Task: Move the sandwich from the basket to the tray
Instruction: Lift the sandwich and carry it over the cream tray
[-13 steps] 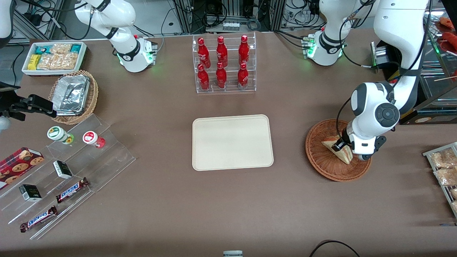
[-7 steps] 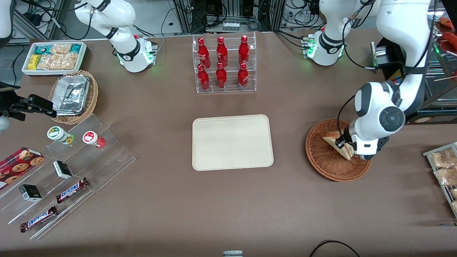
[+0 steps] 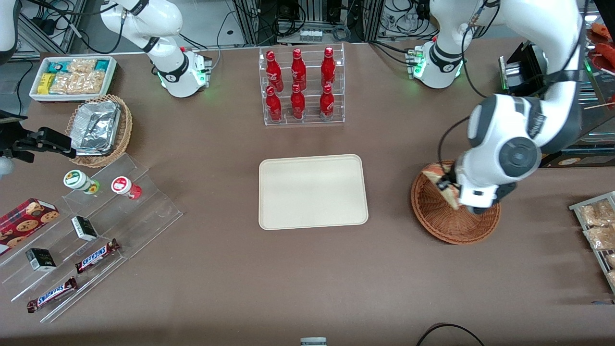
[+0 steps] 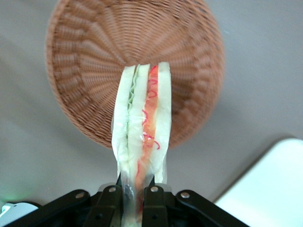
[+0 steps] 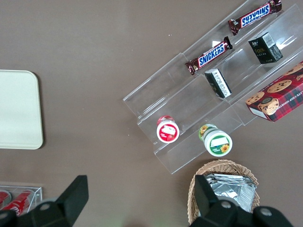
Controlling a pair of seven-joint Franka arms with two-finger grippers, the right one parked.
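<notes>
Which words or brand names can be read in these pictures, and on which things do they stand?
"SNICKERS": on two chocolate bars lying on the clear stepped display.
Red bottles: white script, too small to read.
Small dark boxes: print too small.
Sandwich, held by the gripper above the basket: no text.
</notes>
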